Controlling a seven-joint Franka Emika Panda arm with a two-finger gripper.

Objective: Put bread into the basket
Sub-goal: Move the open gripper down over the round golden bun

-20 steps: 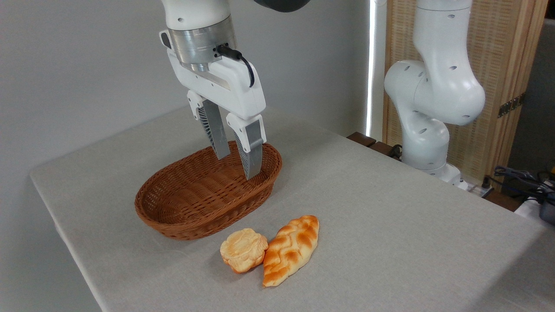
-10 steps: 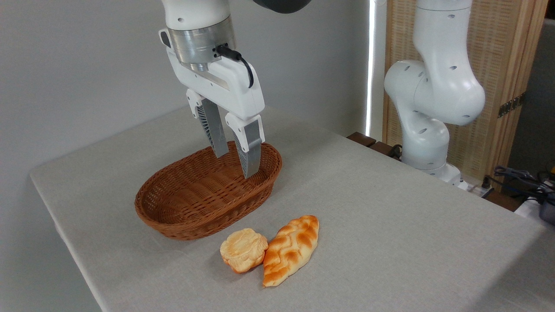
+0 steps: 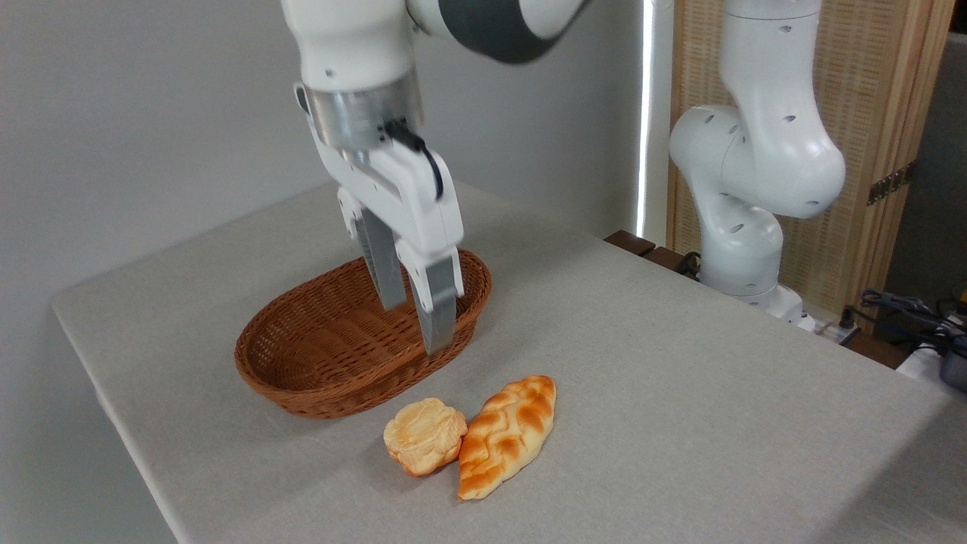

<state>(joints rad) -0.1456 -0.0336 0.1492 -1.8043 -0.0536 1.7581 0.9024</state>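
On grey tablecloth (image 3: 680, 393): basket (image 3: 302, 378), bread (image 3: 423, 436)

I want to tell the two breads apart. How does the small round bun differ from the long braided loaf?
The bun is round and lumpy; the braided loaf is long and leaf-shaped. The bun is pale golden on top; the loaf is deeper orange with a woven pattern. The bun is clearly the smaller one. Both lie on the table, touching each other, in front of the basket.
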